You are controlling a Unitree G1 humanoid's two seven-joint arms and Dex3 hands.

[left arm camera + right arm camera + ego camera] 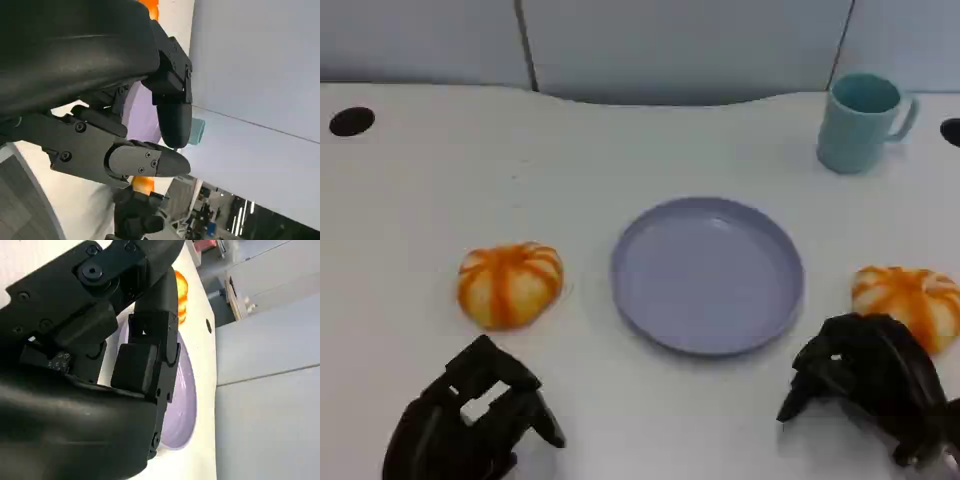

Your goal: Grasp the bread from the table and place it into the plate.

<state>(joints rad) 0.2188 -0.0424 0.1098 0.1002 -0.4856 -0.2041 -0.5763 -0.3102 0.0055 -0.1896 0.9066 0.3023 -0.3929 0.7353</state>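
Observation:
Two orange, pumpkin-shaped breads lie on the white table: one [510, 283] left of the plate, the other [910, 302] right of it. The round lavender plate [708, 273] sits between them with nothing on it. My left hand [470, 420] hovers at the near edge, in front of the left bread, fingers loosely bent and holding nothing. My right hand [870, 385] stands just in front of the right bread, fingers arched downward, covering its near edge and gripping nothing. The right wrist view shows the plate [182, 390] and the far bread [181, 290] past the fingers [145, 365].
A teal mug [860, 120] stands at the back right, its handle to the right. Black round holes [351, 121] mark the table's far corners. A pale wall panel rises behind the table. In the left wrist view the plate [142, 117] and mug [197, 131] show beyond my fingers.

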